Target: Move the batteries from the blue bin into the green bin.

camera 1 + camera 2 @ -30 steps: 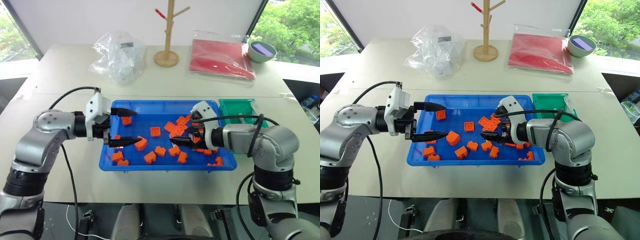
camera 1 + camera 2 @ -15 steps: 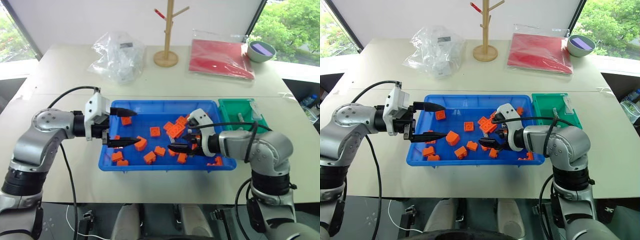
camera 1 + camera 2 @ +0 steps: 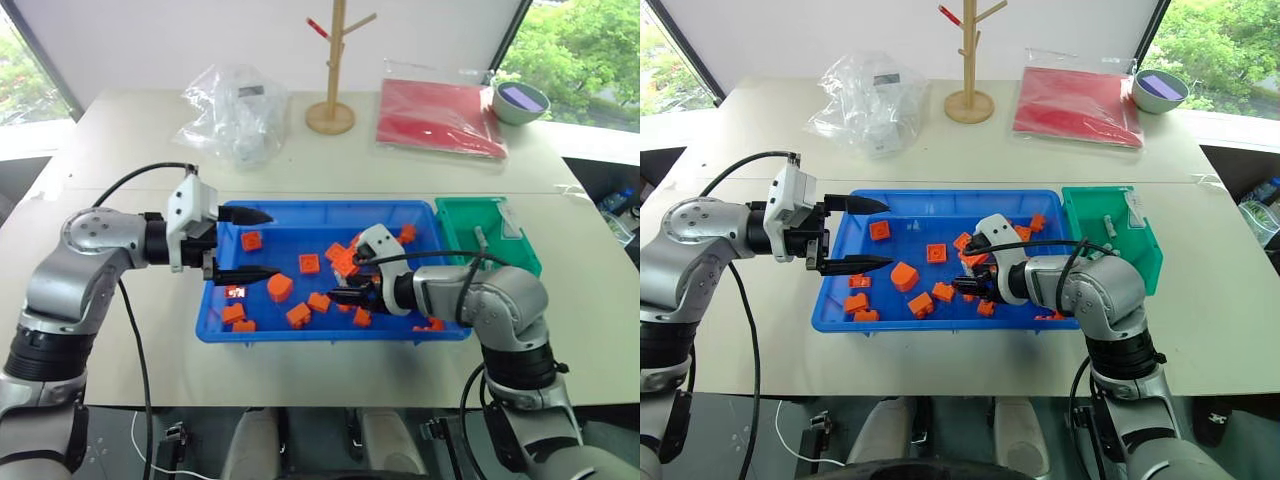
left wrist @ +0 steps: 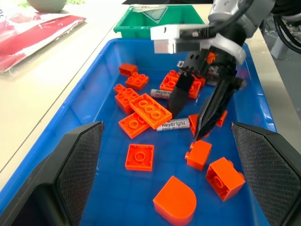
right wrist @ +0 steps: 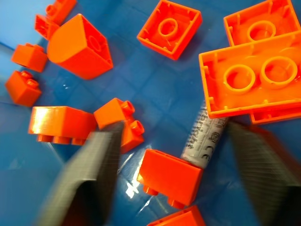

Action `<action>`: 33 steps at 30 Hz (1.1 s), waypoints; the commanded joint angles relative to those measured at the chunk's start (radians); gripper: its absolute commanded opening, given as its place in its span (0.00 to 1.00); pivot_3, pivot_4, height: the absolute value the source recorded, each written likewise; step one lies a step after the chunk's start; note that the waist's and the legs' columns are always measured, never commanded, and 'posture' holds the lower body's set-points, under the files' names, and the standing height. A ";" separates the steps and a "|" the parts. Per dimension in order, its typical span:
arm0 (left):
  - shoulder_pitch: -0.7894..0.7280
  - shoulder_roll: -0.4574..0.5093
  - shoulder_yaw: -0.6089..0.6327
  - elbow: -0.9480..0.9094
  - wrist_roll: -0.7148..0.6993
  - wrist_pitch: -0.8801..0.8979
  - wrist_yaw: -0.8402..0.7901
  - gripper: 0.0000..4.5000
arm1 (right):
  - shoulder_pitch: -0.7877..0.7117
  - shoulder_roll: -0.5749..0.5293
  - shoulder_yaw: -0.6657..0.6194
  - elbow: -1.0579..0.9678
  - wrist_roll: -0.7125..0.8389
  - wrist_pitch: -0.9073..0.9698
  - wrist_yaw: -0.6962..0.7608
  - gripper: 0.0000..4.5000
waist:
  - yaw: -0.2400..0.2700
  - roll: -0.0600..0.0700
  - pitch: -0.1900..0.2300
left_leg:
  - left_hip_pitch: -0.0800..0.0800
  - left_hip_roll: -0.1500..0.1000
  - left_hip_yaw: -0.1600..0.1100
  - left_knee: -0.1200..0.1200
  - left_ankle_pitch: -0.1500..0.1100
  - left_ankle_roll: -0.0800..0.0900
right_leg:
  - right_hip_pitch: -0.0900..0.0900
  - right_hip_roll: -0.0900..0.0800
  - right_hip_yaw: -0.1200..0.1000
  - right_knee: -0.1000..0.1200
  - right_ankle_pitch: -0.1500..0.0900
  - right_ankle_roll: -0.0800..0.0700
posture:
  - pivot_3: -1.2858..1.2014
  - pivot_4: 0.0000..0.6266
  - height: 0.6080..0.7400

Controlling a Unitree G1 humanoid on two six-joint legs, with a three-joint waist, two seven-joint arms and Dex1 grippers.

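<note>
The blue bin (image 3: pixel 330 330) sits on the table (image 3: pixel 120 160) and holds scattered orange bricks (image 3: pixel 281 287) and two batteries (image 4: pixel 173 124), lying near each other among the bricks toward the green-bin side. The green bin (image 3: pixel 488 232) stands just beside the blue bin's right end, with small pale items inside that are too small to name.

The left gripper (image 3: pixel 243 245) hovers over the blue bin's left end, fingers spread. The right gripper (image 4: pixel 194 109) has come down since a second ago, from above the bricks to the bin floor, its fingers drawing in on either side of one battery but not gripping it.

The left wrist view shows both batteries; the right wrist view shows one battery (image 5: pixel 205 139), partly under a brick.
</note>
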 commanded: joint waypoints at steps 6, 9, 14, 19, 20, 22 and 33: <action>-0.024 0.004 0.015 -0.005 -0.001 -0.015 0.002 1.00 | -0.017 0.006 -0.005 0.021 -0.010 -0.003 0.023 0.01 | 0.001 0.000 0.000 | 0.000 0.000 0.000 0.000 0.000 0.000 | 0.000 0.000 0.000 0.000 0.000 0.000 | 0.52 0.24 0.97; -0.022 0.000 0.014 -0.002 0.001 -0.019 0.003 1.00 | -0.073 0.023 -0.116 0.008 0.019 0.046 0.030 0.01 | 0.001 0.000 0.000 | 0.000 0.000 0.000 0.000 0.000 0.000 | 0.000 0.000 0.000 0.000 0.000 0.000 | 0.52 0.24 0.97; 0.006 -0.012 0.012 -0.003 0.002 -0.026 0.007 1.00 | -0.216 -0.094 -0.355 -0.004 0.112 0.140 0.100 0.01 | 0.003 0.001 0.000 | -0.001 0.000 0.000 0.000 0.000 0.000 | -0.001 0.000 0.000 0.000 0.000 0.001 | 0.52 0.24 0.97; 0.023 -0.015 0.028 0.001 0.001 -0.033 0.014 1.00 | -0.206 -0.457 -0.342 0.015 0.132 0.002 0.315 0.01 | 0.008 0.001 0.001 | -0.004 -0.001 0.000 -0.001 -0.001 0.002 | -0.001 -0.002 -0.002 -0.004 0.000 0.000 | 0.52 0.24 0.97; 0.024 -0.016 0.032 -0.001 -0.002 -0.029 0.020 1.00 | -0.194 -0.506 -0.344 0.036 0.132 -0.020 0.347 0.01 | 0.006 0.001 0.001 | -0.004 -0.001 0.000 -0.001 -0.002 0.003 | -0.001 -0.002 -0.002 -0.006 0.000 0.000 | 0.52 0.24 0.97; 0.025 -0.013 0.041 0.000 -0.005 -0.030 0.023 1.00 | -0.123 -0.634 -0.313 0.048 0.096 -0.111 0.430 0.01 | 0.000 0.001 0.001 | -0.005 0.000 0.000 -0.001 -0.002 0.003 | -0.001 -0.001 -0.002 -0.009 0.000 0.000 | 0.52 0.24 0.97; 0.002 -0.024 0.034 0.014 0.003 -0.034 0.036 1.00 | 0.079 -0.814 -0.236 0.283 -0.137 -0.492 0.532 0.57 | 0.002 0.001 0.001 | -0.003 0.000 0.002 0.001 -0.002 0.004 | 0.000 -0.001 0.001 -0.009 0.001 0.001 | 0.52 0.24 0.97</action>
